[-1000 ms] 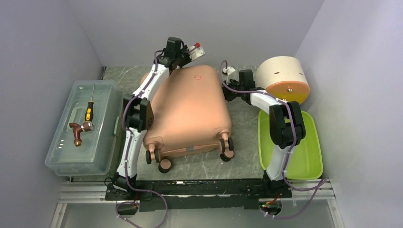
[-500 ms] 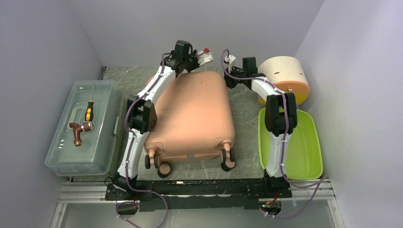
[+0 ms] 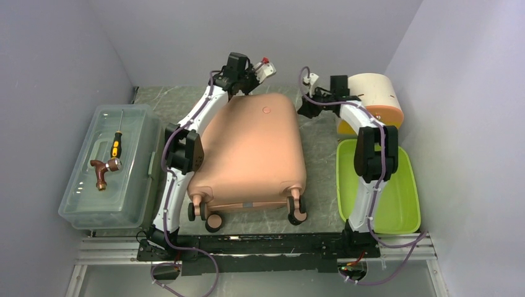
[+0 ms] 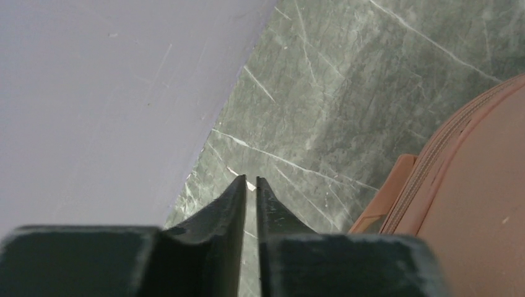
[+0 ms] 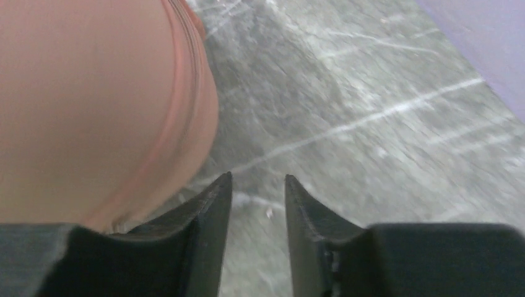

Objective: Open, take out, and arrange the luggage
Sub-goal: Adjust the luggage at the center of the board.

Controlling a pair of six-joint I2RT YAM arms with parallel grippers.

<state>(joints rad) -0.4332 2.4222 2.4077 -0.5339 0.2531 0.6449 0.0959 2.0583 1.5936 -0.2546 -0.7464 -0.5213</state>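
Note:
The salmon-pink luggage [image 3: 254, 148] lies flat and closed in the middle of the table, wheels toward the near edge. My left gripper [image 3: 230, 81] is at its far left corner, shut and empty, with a hair-thin gap between the fingers. In the left wrist view that gripper [image 4: 251, 179] points at bare table near the back wall, with the luggage [image 4: 470, 185] and its zipper seam at right. My right gripper [image 3: 304, 110] hovers just off the far right corner, slightly open and empty. In the right wrist view it [image 5: 257, 177] is over bare table, with the luggage [image 5: 93, 105] at left.
A clear lidded bin [image 3: 133, 204] stands at left, with a screwdriver [image 3: 116, 143] and a copper-headed hammer [image 3: 104, 170] on it. A lime-green tray [image 3: 405, 204] sits at right. A cream cylinder with an orange end [image 3: 371, 99] stands behind it. Walls close in on three sides.
The luggage has turned from tilted to nearly square with the table. My left gripper moved right along its far edge. My right gripper pulled back to the right, off the luggage.

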